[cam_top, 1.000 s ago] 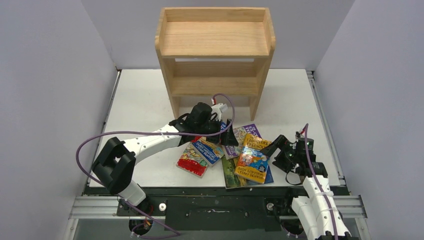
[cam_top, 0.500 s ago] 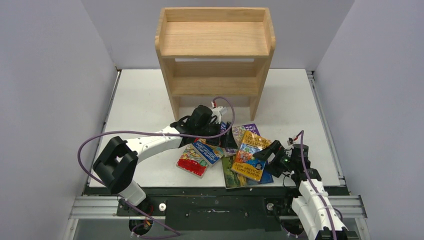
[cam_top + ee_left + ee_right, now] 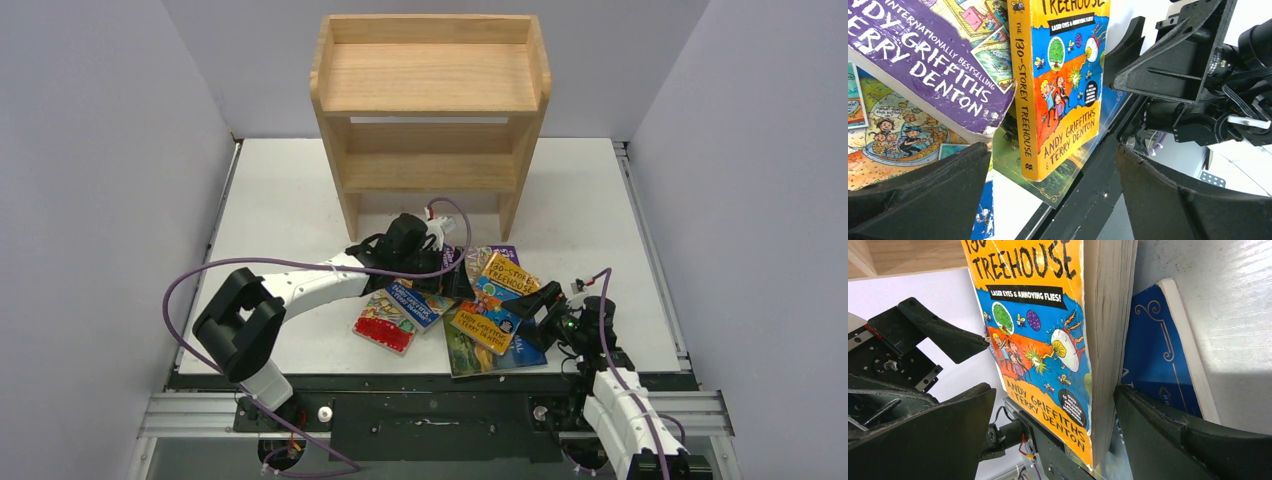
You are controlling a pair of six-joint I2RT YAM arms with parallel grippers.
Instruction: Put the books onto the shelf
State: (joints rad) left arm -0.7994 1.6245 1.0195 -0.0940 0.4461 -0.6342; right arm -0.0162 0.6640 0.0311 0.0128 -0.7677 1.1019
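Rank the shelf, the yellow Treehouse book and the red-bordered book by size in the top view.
Shelf, clearly largest.
Yellow Treehouse book.
Red-bordered book, but it is partly covered, so these two may match.

The yellow-orange book [image 3: 1063,85] carries "TREEHOUSE" on its cover. A black band below says "LASER EYES & ANNOYING FLIES!", and at the bottom stands "ANDY GRIFFITHS & TERRY DENTON". Its spine reads "THE 130-STOREY TREEHOUSE". The purple book [image 3: 933,65], upper left in the left wrist view, shows "INTERNATIONALLY BESTSELLING", "GRIFFITHS" and "TERRY DENTON" in white letters.
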